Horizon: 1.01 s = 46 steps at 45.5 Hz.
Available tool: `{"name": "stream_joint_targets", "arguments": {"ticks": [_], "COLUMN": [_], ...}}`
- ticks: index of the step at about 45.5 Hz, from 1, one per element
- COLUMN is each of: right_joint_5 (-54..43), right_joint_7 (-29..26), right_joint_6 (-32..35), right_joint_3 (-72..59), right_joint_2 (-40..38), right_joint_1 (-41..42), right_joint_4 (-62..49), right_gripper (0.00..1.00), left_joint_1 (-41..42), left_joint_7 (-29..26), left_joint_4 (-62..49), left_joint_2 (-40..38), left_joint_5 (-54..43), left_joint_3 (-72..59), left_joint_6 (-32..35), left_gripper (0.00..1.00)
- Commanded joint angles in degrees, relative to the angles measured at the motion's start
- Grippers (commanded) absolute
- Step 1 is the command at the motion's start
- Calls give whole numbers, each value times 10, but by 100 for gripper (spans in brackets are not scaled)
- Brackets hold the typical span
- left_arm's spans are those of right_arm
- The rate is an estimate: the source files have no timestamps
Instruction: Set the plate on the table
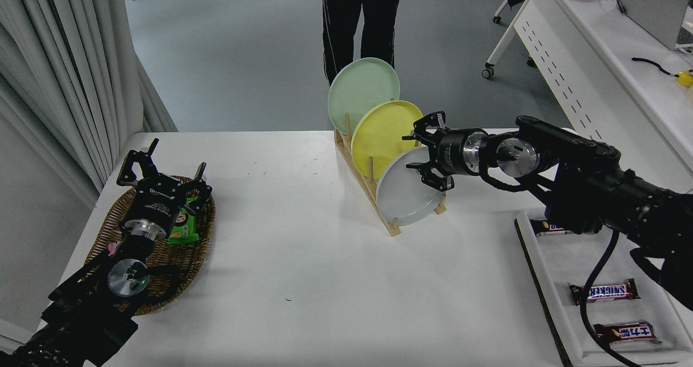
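The light grey plate (403, 191) stands on edge in the front slot of a wooden rack (373, 194) on the white table (303, 280). Behind it stand a yellow plate (381, 134) and a pale green plate (360, 91). My right gripper (419, 150) is open, reaching from the right. Its fingers sit at the grey plate's upper right rim, one finger over the yellow plate's edge, the other in front of the grey plate. It holds nothing. My left gripper (162, 164) is parked open at the lower left above a wicker basket.
A wicker basket (189, 248) with a green snack packet (183, 229) lies at the left. A white tray (563, 280) with chocolate bars (603, 291) sits at the right front. A person (360, 20) stands at the far side. A white desk (595, 69) stands at the far right.
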Motion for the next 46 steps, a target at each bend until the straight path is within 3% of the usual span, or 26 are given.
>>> {"name": "stream_joint_targets", "arguments": {"ticks": [1,6,10,24,29,46], "right_joint_5": [0,0,1,-1,-2,-2], "right_joint_7": [-8,-8,-9,-9,-9,-9], "right_joint_6": [1,1,1,1,1,-1], "right_joint_3": [6,6,6,6,6,6], "right_joint_2": [-5,-4,-4,-4,-4,-3], "right_joint_1": [1,1,1,1,1,1], "right_joint_4": [0,0,0,-3,-5,-5], "right_gripper": [41,40,34,34,29,25], "left_joint_1": [0,0,0,0,0,0], "left_joint_7": [0,0,0,0,0,0], "left_joint_4": [0,0,0,0,-1,-1], "left_joint_2": [0,0,0,0,0,0], "left_joint_5": [0,-1,0,-1,0,0], "left_joint_3": [0,0,0,0,0,0], "left_joint_6": [0,0,0,0,0,0], "left_gripper": [100,100,100,100,100,100]}}
